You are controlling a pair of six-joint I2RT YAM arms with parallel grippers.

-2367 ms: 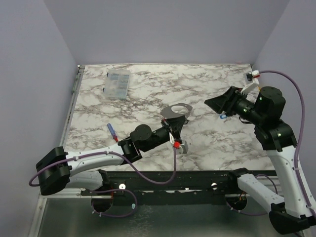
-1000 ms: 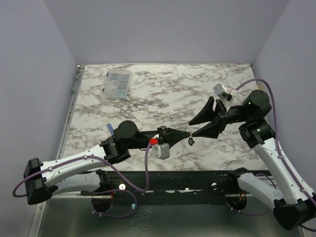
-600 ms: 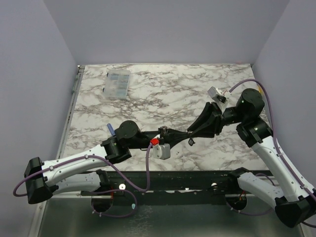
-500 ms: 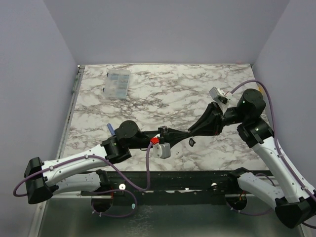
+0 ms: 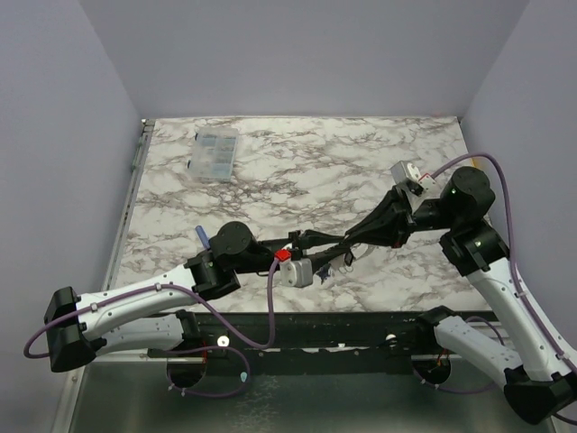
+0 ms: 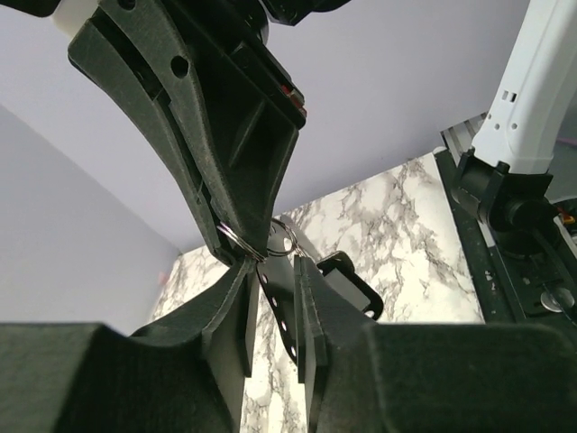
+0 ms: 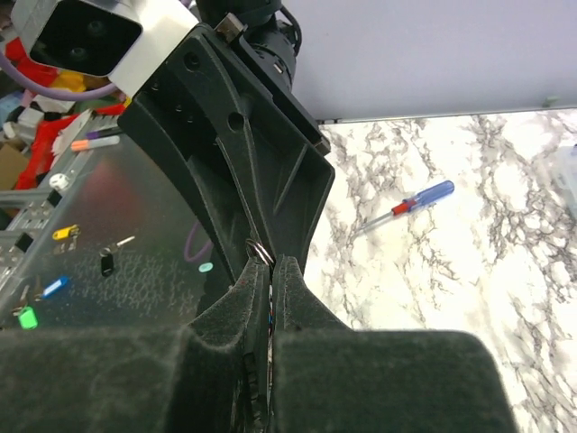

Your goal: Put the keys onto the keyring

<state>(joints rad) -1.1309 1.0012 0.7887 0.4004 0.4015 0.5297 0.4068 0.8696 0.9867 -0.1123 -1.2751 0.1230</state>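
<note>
Our left pincer [image 6: 273, 271] is slightly open at the keyring [image 6: 239, 242], and our right pincer [image 7: 269, 266], pressed together, nips its rim tip to tip. One dark key [image 6: 347, 287] seems threaded, dangling over the tabletop [image 5: 270, 171]. We judge further keys, unseen here, are left to add.

White-and-grey marble-look tabletop [image 5: 297, 162] seen from above, w/ two items lying directly on it. A clear plastic compartment box [image 5: 215, 153] sits flat at the back-left, near the left edge. A blue-handled screwdriver [image 5: 204, 237] lies toward the front-left, well apart from the box. The right wrist view shows its red collar and thin metal shaft [image 7: 406, 206] resting on the marble.
</note>
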